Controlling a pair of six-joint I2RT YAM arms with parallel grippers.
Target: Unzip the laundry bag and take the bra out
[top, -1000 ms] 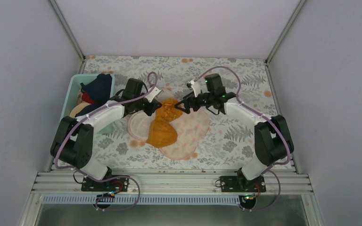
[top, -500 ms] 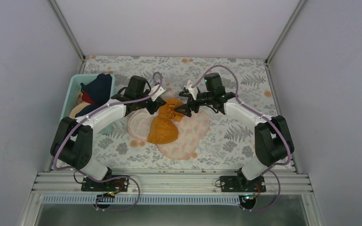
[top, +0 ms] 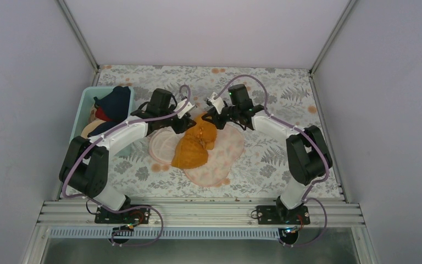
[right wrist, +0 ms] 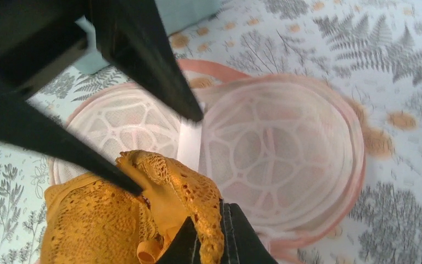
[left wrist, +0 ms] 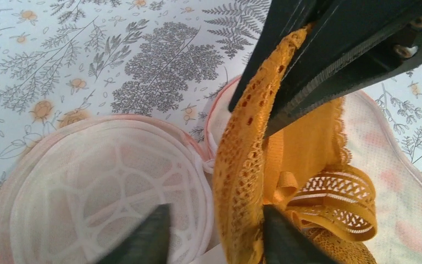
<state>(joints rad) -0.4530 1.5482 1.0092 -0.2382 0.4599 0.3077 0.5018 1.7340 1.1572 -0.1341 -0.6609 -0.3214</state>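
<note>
Pinching the lace edge of the bra (right wrist: pixel 82 231) in my right gripper (right wrist: pixel 213 242), jaws closed tight on it, I hold that end lifted above the laundry bag (top: pixel 228 148). My left gripper (left wrist: pixel 213 223) stands narrowly parted around the same lace edge, not gripping it as far as I can see (the lace hangs loose in the gap). The bag lies unzipped and spread in two halves on the flowered table (top: pixel 286 88), so that step looks done. The bra's bulk rests on the open lining, between the halves. What is left, I judge, is to carry it clear of the bag and set it down on the table.
</note>
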